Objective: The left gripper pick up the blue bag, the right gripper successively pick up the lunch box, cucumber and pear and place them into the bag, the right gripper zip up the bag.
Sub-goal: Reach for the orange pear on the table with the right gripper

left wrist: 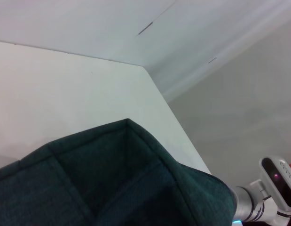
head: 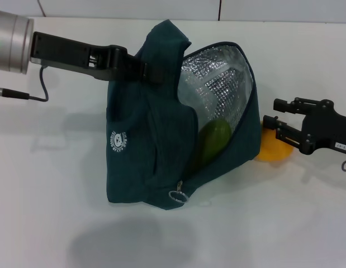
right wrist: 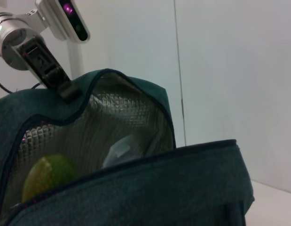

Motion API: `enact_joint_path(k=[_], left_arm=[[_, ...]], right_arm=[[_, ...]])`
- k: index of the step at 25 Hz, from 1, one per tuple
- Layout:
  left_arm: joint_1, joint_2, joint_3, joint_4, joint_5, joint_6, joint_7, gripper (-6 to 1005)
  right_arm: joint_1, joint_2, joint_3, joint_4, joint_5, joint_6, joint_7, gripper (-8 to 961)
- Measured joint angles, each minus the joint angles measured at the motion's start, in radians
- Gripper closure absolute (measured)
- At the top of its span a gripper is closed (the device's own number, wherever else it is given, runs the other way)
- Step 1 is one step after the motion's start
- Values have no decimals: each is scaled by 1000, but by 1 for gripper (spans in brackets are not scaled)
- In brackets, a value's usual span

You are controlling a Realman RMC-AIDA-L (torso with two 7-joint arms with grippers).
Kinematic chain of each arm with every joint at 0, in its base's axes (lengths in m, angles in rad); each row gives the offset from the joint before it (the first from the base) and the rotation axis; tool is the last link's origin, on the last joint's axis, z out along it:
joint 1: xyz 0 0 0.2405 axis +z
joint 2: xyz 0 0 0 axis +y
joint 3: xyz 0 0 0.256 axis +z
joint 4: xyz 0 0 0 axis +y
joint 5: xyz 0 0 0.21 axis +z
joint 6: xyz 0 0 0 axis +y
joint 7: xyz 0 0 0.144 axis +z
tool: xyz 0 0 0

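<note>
Up top, the left tool (head: 143, 71) clamps the bag (head: 145, 167), holding it open on the tabletop (head: 50, 178). Beside it, the right tool (head: 273, 125) is spread by the pear (head: 269, 149); the cucumber (head: 213, 139) lies inside.

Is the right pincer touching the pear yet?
Cannot tell. In the head view the right pincer overlaps the pear behind the blue bag, so no gap or contact shows.

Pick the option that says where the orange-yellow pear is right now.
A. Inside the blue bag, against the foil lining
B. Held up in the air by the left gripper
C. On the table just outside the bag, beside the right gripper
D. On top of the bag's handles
C: in the head view the pear lies on the table behind the blue bag, next to the right gripper.
</note>
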Motion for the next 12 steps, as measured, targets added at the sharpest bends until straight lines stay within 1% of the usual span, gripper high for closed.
enact_joint_path(k=[3, 9, 12], left_arm=[[-2, 0, 0, 0, 0, 0, 0, 959], [-3, 0, 0, 1, 0, 0, 0, 959], [-3, 0, 0, 1, 0, 0, 0, 959]], right_arm=[[6, 0, -1, 13, 0, 0, -14, 536], [7, 1, -1, 17, 1, 0, -29, 534], [7, 1, -1, 18, 1, 0, -39, 611]])
